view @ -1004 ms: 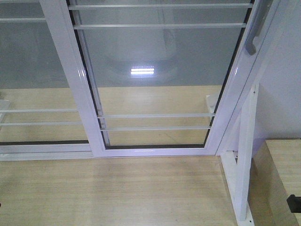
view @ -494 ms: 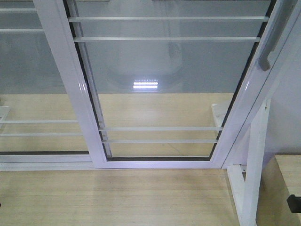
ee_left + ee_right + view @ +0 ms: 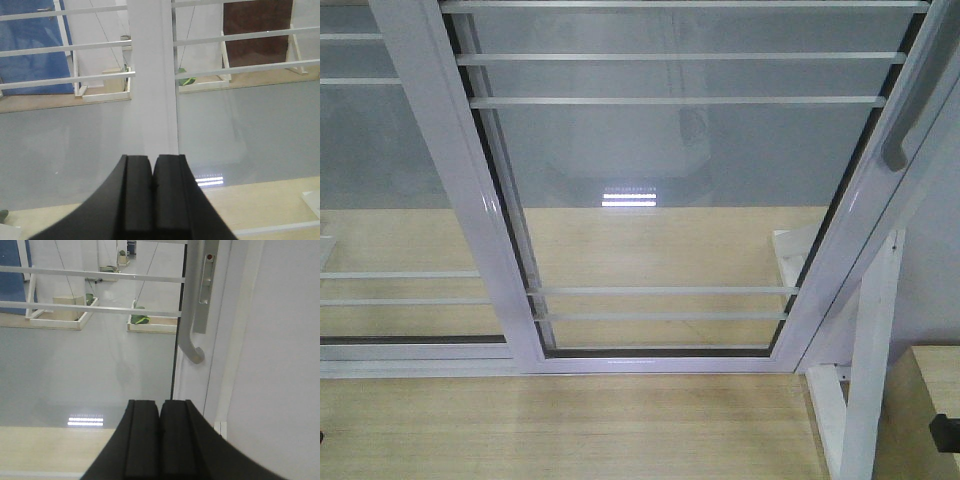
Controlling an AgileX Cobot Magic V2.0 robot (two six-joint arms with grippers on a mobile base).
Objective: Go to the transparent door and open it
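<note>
The transparent door (image 3: 670, 190) fills the front view: clear glass in a glossy white frame with thin white bars, standing shut. Its grey curved pull handle (image 3: 908, 125) hangs on the right stile. In the right wrist view the handle (image 3: 192, 320) sits above and slightly right of my right gripper (image 3: 160, 407), which is shut and empty, a gap away from it. My left gripper (image 3: 152, 162) is shut and empty too, facing a white upright stile (image 3: 155, 80) between glass panes.
A similar white-framed glass panel (image 3: 390, 190) without a handle stands to the left. A white post with a diagonal brace (image 3: 870, 370) and a wooden block (image 3: 932, 400) stand at the right. A white wall (image 3: 280, 340) lies right of the handle. Pale wood floor (image 3: 570, 430) runs up to the door.
In the front view the door, its bottom rail and the handle have slid downward and look larger, so the door is nearer. Both grippers stay out of that view.
</note>
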